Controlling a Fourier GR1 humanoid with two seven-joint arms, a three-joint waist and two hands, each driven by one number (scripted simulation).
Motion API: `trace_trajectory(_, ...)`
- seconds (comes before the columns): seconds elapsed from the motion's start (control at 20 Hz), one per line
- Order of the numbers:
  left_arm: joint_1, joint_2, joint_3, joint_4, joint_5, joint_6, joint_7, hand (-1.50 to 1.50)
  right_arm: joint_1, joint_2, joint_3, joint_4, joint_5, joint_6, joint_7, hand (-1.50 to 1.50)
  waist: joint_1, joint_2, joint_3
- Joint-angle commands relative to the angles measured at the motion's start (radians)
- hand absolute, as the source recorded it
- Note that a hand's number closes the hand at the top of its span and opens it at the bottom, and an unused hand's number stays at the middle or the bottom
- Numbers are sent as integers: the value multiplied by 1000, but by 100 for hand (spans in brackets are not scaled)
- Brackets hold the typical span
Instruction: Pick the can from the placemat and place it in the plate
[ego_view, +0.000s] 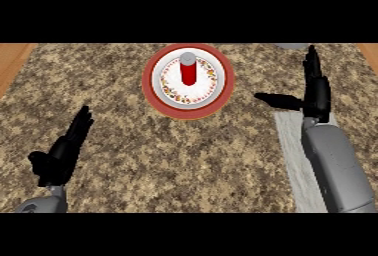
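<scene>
A red can with a silver top (189, 71) stands upright in the middle of a round plate (165, 97), which has a red rim and a white patterned centre. My right hand (316, 92) is to the right of the plate, apart from the can, open with fingers straight and thumb pointing toward the plate. It hovers over the far end of a grey placemat (294, 165). At the lower left my left hand (63, 150) rests open, fingers up, holding nothing.
The counter top (148, 165) is speckled brown granite with wooden edges at the far left (13, 60) and far right. Part of a grey object (291, 46) shows at the back edge, right of the plate.
</scene>
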Motion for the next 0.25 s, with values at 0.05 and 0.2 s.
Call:
trace_trajectory(0.05, 8, -17, -4, -4, -13, 2, -13, 0, 79, -21, -6, -1, -1, 46, -62, -150, 2, 0, 0)
trace_trajectory(0.2, 6, 14, 29, 7, 18, -46, -5, 0, 43, 6, -15, 55, 24, -19, -113, -150, 4, 1, 0)
